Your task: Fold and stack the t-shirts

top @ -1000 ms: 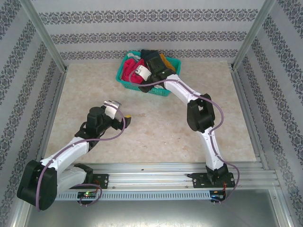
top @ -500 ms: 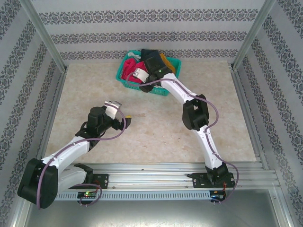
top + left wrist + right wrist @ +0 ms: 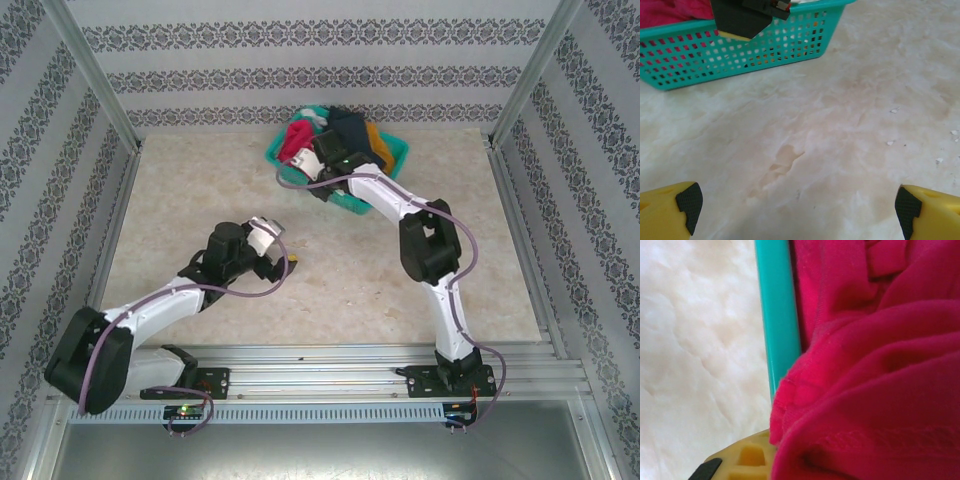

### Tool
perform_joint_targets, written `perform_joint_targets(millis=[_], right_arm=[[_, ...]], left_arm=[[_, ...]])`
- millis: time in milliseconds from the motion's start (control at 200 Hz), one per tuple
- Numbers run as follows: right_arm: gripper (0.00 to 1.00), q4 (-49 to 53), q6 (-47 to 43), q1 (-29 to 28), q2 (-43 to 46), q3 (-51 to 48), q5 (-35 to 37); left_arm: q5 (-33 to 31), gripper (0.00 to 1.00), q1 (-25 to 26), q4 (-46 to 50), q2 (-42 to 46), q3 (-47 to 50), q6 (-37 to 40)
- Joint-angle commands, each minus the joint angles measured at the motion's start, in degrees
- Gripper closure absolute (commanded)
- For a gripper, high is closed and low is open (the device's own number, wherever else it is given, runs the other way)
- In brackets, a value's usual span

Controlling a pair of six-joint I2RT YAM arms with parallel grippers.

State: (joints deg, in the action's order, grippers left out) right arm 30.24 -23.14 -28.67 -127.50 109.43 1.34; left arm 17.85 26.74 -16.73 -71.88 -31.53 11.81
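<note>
Far across the pale marbled counter [image 3: 200, 200], the right pincer [image 3: 312, 152] reaches into the teal plastic lattice basket [image 3: 395, 155] holding the red-pink cloth t-shirt [image 3: 880, 365], grip unclear; the left pincer [image 3: 800, 207] hovers open, likely awaiting handover

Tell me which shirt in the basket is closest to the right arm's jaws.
The red-pink shirt, bunched against the basket's teal rim in the right wrist view. The navy shirt and mustard shirt sit toward the far side.

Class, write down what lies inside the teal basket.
A red-pink shirt, a navy shirt and a mustard-orange shirt show in the basket. The right arm and top layers hide whatever lies beneath.
</note>
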Motion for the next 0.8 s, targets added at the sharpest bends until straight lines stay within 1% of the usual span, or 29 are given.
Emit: perform_joint_targets(millis=[0, 90, 245, 425, 659, 794], right_arm=[[1.0, -2.23, 17.02, 7.07, 8.01, -8.03, 11.09], [1.0, -2.2, 20.76, 10.67, 11.15, -13.1, 12.65], [1.0, -3.85, 22.6, 17.17, 14.08, -18.92, 12.76], [1.0, -3.52, 19.75, 22.35, 13.1, -19.43, 13.61], [1.0, -2.6, 16.31, 26.47, 10.54, -16.51, 14.12], [1.0, -2.06, 13.58, 27.96, 9.43, -15.1, 16.03]], left_arm=[[3.12, 0.0, 2.02, -5.35, -4.38, -3.33, 1.51], [5.45, 0.0, 3.19, -8.65, -8.8, -5.83, 0.38], [8.09, 0.0, 4.72, -12.18, -14.23, -9.22, -0.66], [8.61, 0.0, 5.49, -13.29, -15.8, -10.37, -1.13], [7.01, 0.0, 5.64, -12.39, -14.27, -9.27, -1.01], [6.42, 0.0, 5.65, -11.92, -13.54, -8.96, -1.0]])
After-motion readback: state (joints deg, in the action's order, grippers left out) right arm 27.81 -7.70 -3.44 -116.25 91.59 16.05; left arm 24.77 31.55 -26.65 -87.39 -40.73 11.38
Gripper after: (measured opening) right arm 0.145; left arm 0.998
